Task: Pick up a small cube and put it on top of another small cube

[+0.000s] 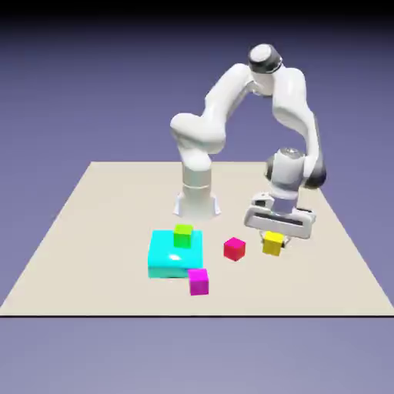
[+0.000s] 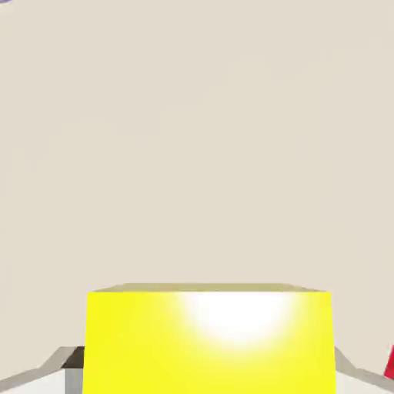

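We have the yellow cube (image 1: 272,244) clamped in the tool (image 1: 275,241), near the red cube (image 1: 235,249). We lift straight up, keeping the grip level, before traversing toward the green cube (image 1: 183,235).

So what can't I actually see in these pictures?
- Lime-green cube's underside: hidden in the exterior view, resting on the cyan block.
- Yellow cube's lower part: cut off by the hand view's bottom edge.
- Most of the red cube: beyond the hand view's right edge.
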Action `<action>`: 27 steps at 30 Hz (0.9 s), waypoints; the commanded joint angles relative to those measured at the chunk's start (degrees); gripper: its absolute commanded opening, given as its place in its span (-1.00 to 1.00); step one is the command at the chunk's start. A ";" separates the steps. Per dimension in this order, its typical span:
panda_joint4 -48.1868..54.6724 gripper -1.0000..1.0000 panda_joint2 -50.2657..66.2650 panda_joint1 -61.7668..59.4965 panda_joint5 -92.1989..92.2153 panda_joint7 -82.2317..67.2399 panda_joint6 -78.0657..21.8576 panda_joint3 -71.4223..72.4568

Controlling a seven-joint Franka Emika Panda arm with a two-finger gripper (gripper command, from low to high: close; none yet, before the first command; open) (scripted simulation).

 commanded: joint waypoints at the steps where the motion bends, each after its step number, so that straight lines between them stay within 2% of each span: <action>1: -0.51 -1.00 -1.03 -0.52 0.06 -2.37 -1.35 -1.00; 27: -13.56 -1.00 -27.80 -14.11 6.25 -67.16 -36.34 -26.90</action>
